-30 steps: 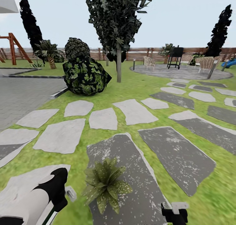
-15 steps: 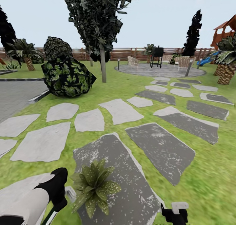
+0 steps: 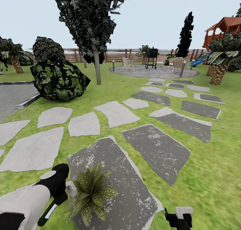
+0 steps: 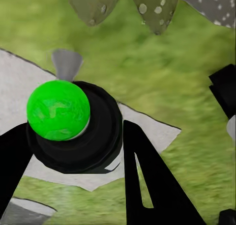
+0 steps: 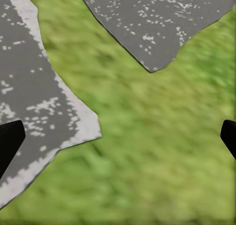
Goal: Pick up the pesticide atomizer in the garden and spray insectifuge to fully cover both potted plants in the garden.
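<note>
One potted plant (image 3: 90,193), a low rosette of speckled green leaves, sits on a dark stepping stone (image 3: 117,176) at the bottom of the head view. Its leaf tips (image 4: 157,6) also reach into the left wrist view. My left gripper (image 3: 62,195) hangs right beside the plant, shut on the pesticide atomizer (image 3: 71,189), whose pale spray head pokes out toward the leaves. In the left wrist view the left gripper (image 4: 73,131) has its black fingers (image 4: 147,185) around the atomizer's dark round body with its bright green ball (image 4: 58,109). My right gripper (image 3: 177,218) is low over the grass. The right wrist view shows the right gripper (image 5: 118,136) open and holding nothing.
Grey stepping stones (image 3: 157,148) run across the lawn to a paved circle (image 3: 154,72) with chairs and a black grill. A large dark shrub (image 3: 57,77) and a tree trunk (image 3: 97,67) stand ahead on the left. A palm (image 3: 219,64) stands at the right, with a brown fence (image 3: 113,55) behind.
The head view has swung to the right, so everything has slid left in the picture. The potted plant now lies closer to my left gripper. Both grippers keep their states.
</note>
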### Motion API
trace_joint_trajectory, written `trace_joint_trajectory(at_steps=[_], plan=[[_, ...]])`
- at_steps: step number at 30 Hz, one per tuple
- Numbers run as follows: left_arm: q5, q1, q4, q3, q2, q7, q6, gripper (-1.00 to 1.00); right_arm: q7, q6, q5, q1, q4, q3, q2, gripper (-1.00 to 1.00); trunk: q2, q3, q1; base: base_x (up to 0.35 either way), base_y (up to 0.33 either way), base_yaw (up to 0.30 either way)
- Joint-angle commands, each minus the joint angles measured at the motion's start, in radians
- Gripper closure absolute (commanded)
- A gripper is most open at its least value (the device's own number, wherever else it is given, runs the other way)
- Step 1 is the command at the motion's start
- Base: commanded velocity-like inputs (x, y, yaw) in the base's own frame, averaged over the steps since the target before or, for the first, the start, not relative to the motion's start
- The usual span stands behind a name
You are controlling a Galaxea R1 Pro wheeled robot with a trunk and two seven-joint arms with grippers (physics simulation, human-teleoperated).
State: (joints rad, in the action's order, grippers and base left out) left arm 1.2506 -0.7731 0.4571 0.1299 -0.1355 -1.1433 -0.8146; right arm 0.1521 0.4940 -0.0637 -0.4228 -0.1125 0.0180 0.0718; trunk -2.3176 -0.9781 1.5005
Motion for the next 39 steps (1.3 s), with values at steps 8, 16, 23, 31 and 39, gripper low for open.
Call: trace_joint_trajectory(at_steps=[8, 16, 23, 31, 39], plan=[[0.013, -0.001, 0.002, 0.006, -0.005, 0.0, -0.006, 1.0, 0.007, 0.002, -0.006, -0.001, 0.001, 0.002, 0.0, -1.0, 0.0, -0.001, 0.0, -0.05, 0.046, 0.0], [0.013, 0.0, 0.002, 0.006, 0.002, 0.003, -0.006, 1.0, 0.007, 0.002, -0.005, -0.001, 0.001, 0.002, -0.001, -1.0, 0.0, -0.001, 0.0, -0.075, 0.274, -0.051], [0.013, 0.0, 0.003, 0.007, 0.008, 0.004, -0.006, 1.0, 0.007, 0.002, -0.005, -0.001, 0.001, 0.003, -0.001, -1.0, 0.0, -0.001, 0.0, -0.001, 0.241, -0.211], [0.012, -0.022, 0.033, 0.02, 0.038, 0.002, -0.011, 1.0, 0.007, 0.002, -0.005, -0.001, 0.001, 0.002, -0.001, -1.0, 0.0, -0.001, 0.0, 0.0, 0.008, -0.006], [0.013, -0.015, 0.037, 0.024, 0.03, 0.003, -0.005, 1.0, 0.007, 0.002, -0.005, -0.001, 0.001, 0.003, -0.001, -1.0, 0.0, -0.001, 0.0, 0.0, 0.0, 0.0]])
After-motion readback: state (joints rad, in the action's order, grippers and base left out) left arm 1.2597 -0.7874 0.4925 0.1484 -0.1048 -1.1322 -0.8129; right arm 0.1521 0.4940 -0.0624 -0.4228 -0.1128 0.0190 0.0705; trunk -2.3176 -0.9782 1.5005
